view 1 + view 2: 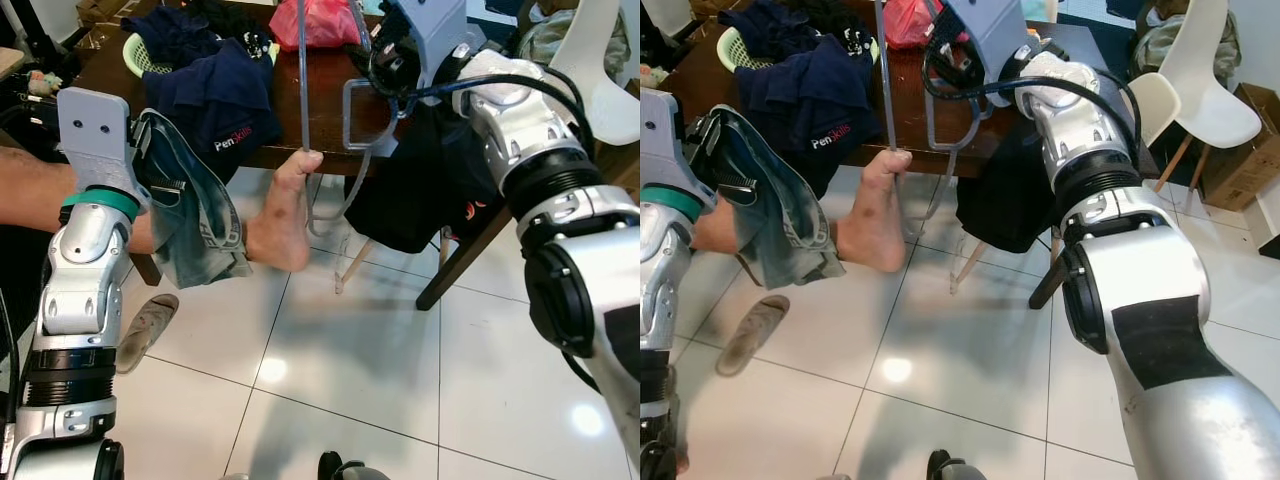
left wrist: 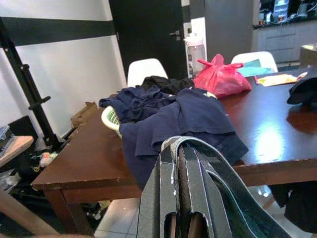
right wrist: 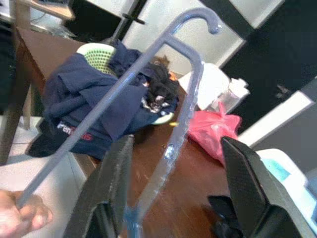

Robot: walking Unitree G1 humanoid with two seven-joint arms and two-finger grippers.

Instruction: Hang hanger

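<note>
clothes point(image 1: 215, 95) on table point(image 1: 320, 110), chair point(image 1: 1200, 75) right

Bright, even indoor light. Glare patches shine on the floor tiles point(image 1: 272, 370) and the dark surface point(image 2: 270, 141). The near fingers point(image 3: 245, 186) are blurred.

grey plastic hanger point(image 3: 168, 99), upright, beside brown table edge, fingers gripping one end

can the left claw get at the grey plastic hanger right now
Probably not: the left claw is shut on faded blue denim shorts, and the grey plastic hanger is over by the right claw, past a person's bare hand.
</note>
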